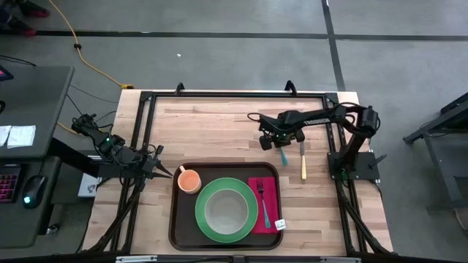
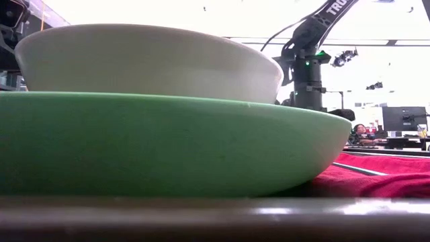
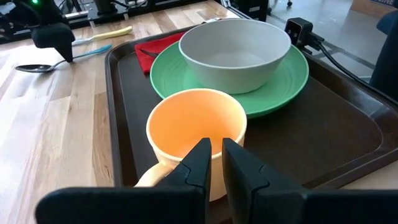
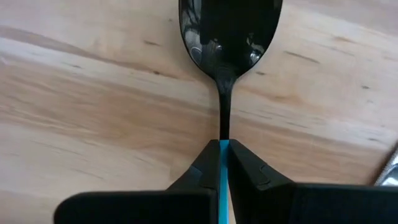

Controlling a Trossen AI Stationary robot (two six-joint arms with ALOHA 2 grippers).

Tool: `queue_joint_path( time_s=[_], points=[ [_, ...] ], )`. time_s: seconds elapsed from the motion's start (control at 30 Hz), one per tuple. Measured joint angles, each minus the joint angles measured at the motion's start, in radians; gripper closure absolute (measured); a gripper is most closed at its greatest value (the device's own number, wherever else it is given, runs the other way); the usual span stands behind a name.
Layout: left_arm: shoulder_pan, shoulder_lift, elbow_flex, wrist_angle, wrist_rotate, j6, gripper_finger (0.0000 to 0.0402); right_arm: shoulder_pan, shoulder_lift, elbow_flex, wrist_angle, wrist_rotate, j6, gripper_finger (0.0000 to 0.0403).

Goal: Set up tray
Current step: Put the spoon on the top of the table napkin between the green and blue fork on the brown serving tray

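The tray (image 1: 175, 223) lies at the table's (image 1: 219, 124) near edge, midway between the arms. At the tray's left rim, the left gripper (image 3: 216, 163) is narrowly parted just short of the orange cup (image 1: 189, 180), which stands in the tray's back left corner. Right of the cup sit the green plate (image 1: 207, 226) with its white bowl (image 1: 227, 210), then a red napkin (image 1: 270, 191) bearing a fork (image 1: 265, 207). Behind the tray's right end, the right gripper (image 4: 223, 163) is clamped on a spoon's (image 4: 230, 34) blue handle, beside a yellow-handled utensil (image 1: 303, 162).
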Motion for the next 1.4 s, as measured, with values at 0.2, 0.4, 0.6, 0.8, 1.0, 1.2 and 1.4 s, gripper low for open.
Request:
queue_joint_path(
  time_s=[0.2,0.4,0.6,0.8,1.0,1.2,1.4],
  points=[
    [0.000,0.000,0.000,0.000,-0.001,0.002,0.0330,0.014,-0.001,0.001,-0.004,-0.012,0.020,0.0402],
    [0.000,0.000,0.000,0.000,-0.004,0.003,0.0330,0.025,-0.002,0.002,-0.011,-0.023,0.043,0.0401],
    [0.000,0.000,0.000,0.000,-0.004,0.003,0.0330,0.042,-0.006,0.003,-0.044,-0.028,0.066,0.0401],
    [0.000,0.000,0.000,-0.001,-0.004,0.003,0.0330,0.055,-0.039,0.003,-0.066,-0.028,0.099,0.0401],
    [0.000,0.000,0.000,-0.001,-0.004,0.003,0.0330,0.061,-0.097,0.004,-0.096,-0.013,0.134,0.0401],
    [0.000,0.000,0.000,-0.001,-0.003,0.002,0.0330,0.095,-0.137,0.004,-0.135,-0.022,0.174,0.0401],
    [0.000,0.000,0.000,-0.001,-0.003,0.002,0.0330,0.163,-0.157,0.004,-0.136,-0.053,0.244,0.0402]
  ],
)
